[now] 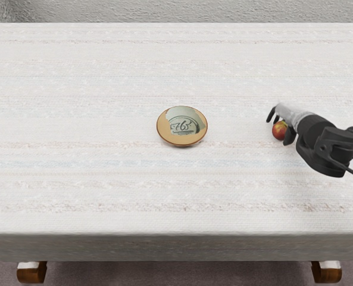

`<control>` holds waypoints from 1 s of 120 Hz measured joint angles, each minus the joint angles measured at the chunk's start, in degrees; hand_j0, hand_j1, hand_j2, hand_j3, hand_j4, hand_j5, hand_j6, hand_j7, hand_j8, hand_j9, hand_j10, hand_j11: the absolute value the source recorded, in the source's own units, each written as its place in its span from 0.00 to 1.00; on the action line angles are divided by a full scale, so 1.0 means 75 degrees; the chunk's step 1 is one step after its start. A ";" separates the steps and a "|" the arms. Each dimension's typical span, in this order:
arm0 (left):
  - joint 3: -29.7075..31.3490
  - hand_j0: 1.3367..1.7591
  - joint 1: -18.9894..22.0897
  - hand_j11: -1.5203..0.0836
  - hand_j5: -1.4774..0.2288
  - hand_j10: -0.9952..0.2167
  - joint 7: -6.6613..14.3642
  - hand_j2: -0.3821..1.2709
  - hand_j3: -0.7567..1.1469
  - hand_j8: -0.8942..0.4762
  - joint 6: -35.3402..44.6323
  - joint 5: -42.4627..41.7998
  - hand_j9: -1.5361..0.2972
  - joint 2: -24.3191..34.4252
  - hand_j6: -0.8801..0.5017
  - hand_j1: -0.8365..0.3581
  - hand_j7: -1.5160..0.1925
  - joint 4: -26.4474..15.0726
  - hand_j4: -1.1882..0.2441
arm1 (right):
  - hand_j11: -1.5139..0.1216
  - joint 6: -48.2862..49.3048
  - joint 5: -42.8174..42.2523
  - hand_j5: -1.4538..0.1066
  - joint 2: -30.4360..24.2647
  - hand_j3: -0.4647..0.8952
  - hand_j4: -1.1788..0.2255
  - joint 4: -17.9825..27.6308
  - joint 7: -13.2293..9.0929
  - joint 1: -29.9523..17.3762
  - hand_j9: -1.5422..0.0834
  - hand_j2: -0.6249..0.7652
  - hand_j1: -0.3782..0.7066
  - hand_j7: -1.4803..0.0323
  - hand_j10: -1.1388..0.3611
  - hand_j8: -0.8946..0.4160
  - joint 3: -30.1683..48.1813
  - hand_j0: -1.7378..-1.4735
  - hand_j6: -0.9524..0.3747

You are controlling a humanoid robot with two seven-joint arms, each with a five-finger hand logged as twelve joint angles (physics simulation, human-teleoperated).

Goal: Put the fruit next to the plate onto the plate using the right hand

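On the table [105, 83], w/ the plate [161, 127] at centre, the right hand [283, 123] curls its fingers round the small red fruit [278, 130], well right of the plate: prob. light, firm, smooth, so grip across its widest part.

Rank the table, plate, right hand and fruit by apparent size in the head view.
1. table, which fills most of the view
2. plate
3. right hand, somewhat smaller than the plate
4. fruit, the smallest and partly hidden by the hand
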 joint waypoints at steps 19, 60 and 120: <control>0.0000 0.76 -0.0001 0.95 0.87 0.82 0.0000 0.23 0.40 0.65 0.0000 0.0000 0.84 0.0000 0.64 0.99 0.89 0.0000 0.83 | 0.52 -0.0021 0.0008 0.51 0.0019 0.34 0.47 -0.0002 -0.0002 -0.0033 0.54 0.39 0.56 0.54 0.41 0.35 -0.0002 0.31 0.37; -0.0001 0.76 -0.0001 0.95 0.87 0.82 -0.0001 0.23 0.40 0.65 0.0001 0.0001 0.84 0.0000 0.64 0.99 0.89 0.0000 0.83 | 0.32 -0.0010 0.0077 0.32 0.0038 0.34 0.34 -0.0094 -0.0002 -0.0066 0.35 0.44 0.57 0.36 0.32 0.39 0.0033 0.37 0.42; -0.0001 0.76 -0.0002 0.95 0.87 0.82 0.0001 0.23 0.40 0.65 0.0000 0.0000 0.84 0.0000 0.64 0.99 0.89 0.0000 0.83 | 0.28 -0.0012 0.0223 0.27 0.0830 0.34 0.36 -0.0184 -0.0001 0.0776 0.30 0.48 0.60 0.31 0.31 0.41 0.0350 0.35 0.47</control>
